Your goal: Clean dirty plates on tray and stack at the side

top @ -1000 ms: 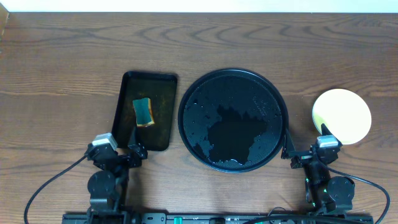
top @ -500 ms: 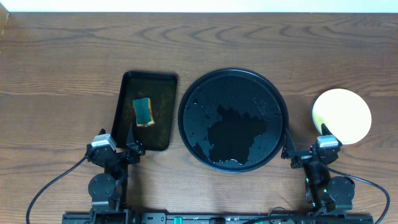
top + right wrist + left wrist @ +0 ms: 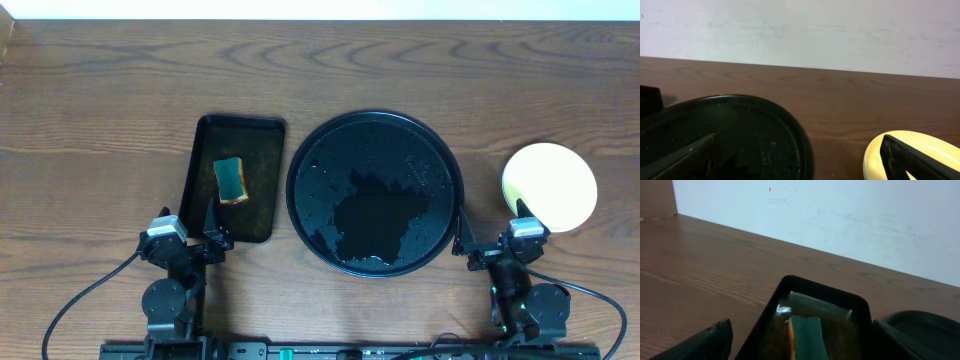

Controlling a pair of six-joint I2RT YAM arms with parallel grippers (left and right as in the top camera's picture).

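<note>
The round black tray [image 3: 375, 125] sits mid-table, wet, with no plate on it. It also shows in the right wrist view [image 3: 790, 125]. A pale yellow plate [image 3: 549, 187] lies on the table right of the tray, and its rim shows in the right wrist view [image 3: 890, 150]. No mint-blue plate shows, and I cannot tell whether any lies under the yellow one. My left gripper [image 3: 190, 218] is open and empty at the near end of the rectangular tray; the left wrist view [image 3: 802, 347] shows it too. My right gripper [image 3: 490, 225] is open and empty between tray and plate, as the right wrist view [image 3: 800, 162] also shows.
A rectangular dark tray [image 3: 250, 130] left of the round tray holds a green and yellow sponge [image 3: 231, 179], seen also in the left wrist view [image 3: 807, 337]. Both arm bases stand at the table's near edge. A pale wall lies behind the table.
The left gripper shifted slightly at the near end of the rectangular tray about a second ago and has been still since. The right arm has not moved.
</note>
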